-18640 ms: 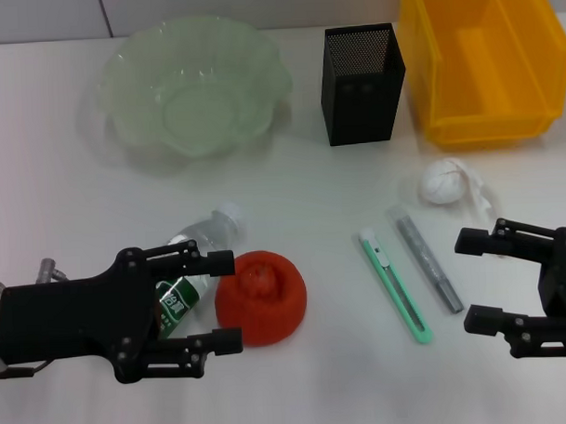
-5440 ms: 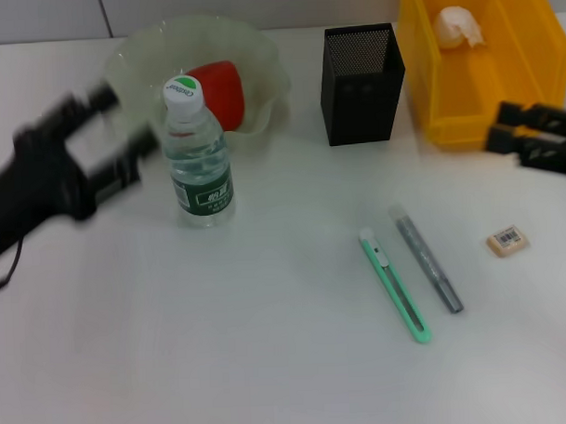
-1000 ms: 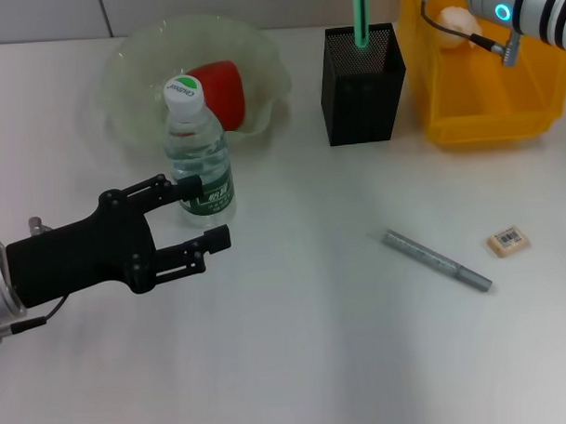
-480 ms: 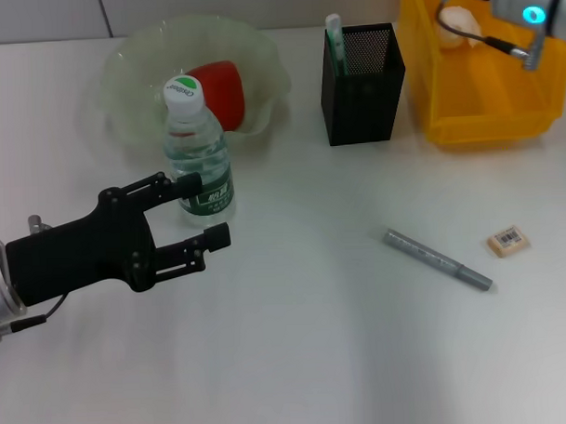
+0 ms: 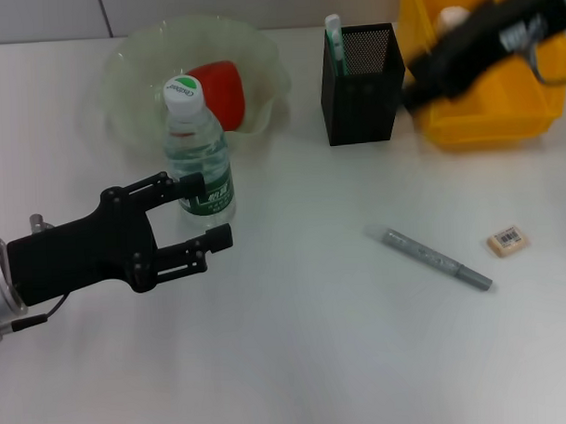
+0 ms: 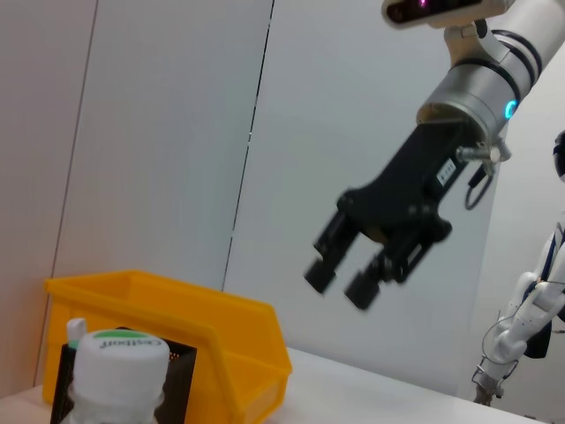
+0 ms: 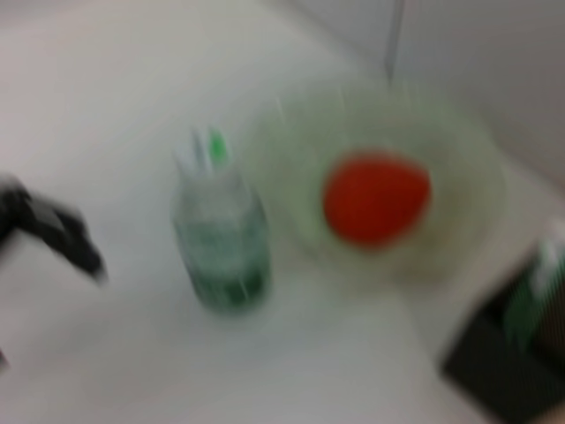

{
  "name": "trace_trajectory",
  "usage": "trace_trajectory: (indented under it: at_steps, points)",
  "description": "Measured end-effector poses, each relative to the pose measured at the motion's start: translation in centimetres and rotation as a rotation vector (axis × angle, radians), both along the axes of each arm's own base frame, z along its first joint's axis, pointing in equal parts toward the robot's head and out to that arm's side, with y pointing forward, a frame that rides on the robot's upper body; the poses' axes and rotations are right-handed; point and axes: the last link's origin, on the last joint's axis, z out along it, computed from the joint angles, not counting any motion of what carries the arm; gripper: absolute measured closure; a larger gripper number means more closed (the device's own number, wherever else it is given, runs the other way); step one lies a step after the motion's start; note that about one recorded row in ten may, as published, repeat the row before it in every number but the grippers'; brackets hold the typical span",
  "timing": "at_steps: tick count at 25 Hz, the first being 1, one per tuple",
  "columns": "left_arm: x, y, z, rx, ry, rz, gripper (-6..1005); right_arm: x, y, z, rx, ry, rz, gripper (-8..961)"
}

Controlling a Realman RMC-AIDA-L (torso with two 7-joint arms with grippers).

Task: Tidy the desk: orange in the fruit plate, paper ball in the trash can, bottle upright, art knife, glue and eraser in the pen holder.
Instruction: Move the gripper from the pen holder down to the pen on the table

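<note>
Bottle (image 5: 198,150) upright, white cap, left end effector (image 5: 205,212) apart, right end effector (image 6: 353,265) apart.

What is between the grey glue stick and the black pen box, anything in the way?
Nothing visible. The glue stick lies on bare table in front of the pen holder. The eraser lies off to the side, and the right gripper is up in the air.

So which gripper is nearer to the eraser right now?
Right. The right gripper is up by the yellow bin, beyond the eraser but on its side of the desk. The left gripper sits by the bottle, far across the desk.
</note>
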Motion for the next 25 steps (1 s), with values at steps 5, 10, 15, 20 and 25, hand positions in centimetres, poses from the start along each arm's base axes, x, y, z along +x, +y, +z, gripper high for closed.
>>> trace_trajectory:
  at_steps: [5,10,15,20,25]
  points:
    - [0.4,0.3,-0.2,0.004,-0.001,-0.009,224,1.3,-0.9,-4.0,-0.097,-0.283,-0.111,444]
    - [0.5,0.4,-0.3,0.004,-0.001,-0.012,224,4.3,-0.2,-8.6,-0.131,-0.341,-0.166,447]
    - [0.6,0.4,-0.3,0.004,0.001,-0.012,225,5.9,0.5,-10.7,-0.135,-0.347,-0.185,501]
    - [0.5,0.6,-0.4,0.008,0.011,-0.003,225,6.6,0.7,-11.5,-0.141,-0.331,-0.199,557]
    - [0.4,0.6,-0.5,0.007,0.014,0.000,224,6.9,0.6,-12.0,-0.153,-0.310,-0.208,590]
